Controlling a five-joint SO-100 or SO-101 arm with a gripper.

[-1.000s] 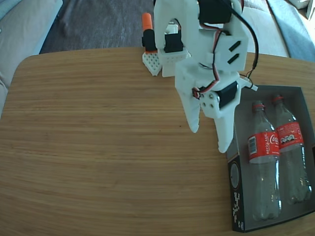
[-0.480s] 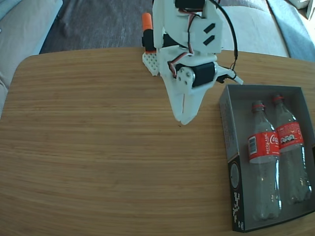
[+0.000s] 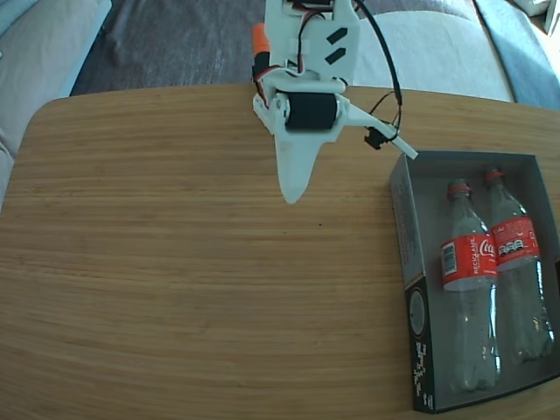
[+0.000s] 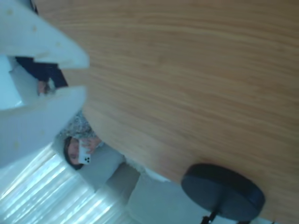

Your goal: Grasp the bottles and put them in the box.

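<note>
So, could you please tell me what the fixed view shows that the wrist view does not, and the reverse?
Only the fixed view shows the shallow dark-grey cardboard box holding two clear plastic Coca-Cola bottles with red labels, lying side by side, and the arm's white body. Only the wrist view shows a round black stand base at the table edge and a seated person beyond it. Both show the wooden table and the white gripper, holding nothing.

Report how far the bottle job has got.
Done: both bottles lie side by side inside the box, necks toward the far end. In hand: nothing; the gripper holds nothing and hangs over bare table, away from the box. Left: no bottle shows outside the box, so the job looks finished.
</note>
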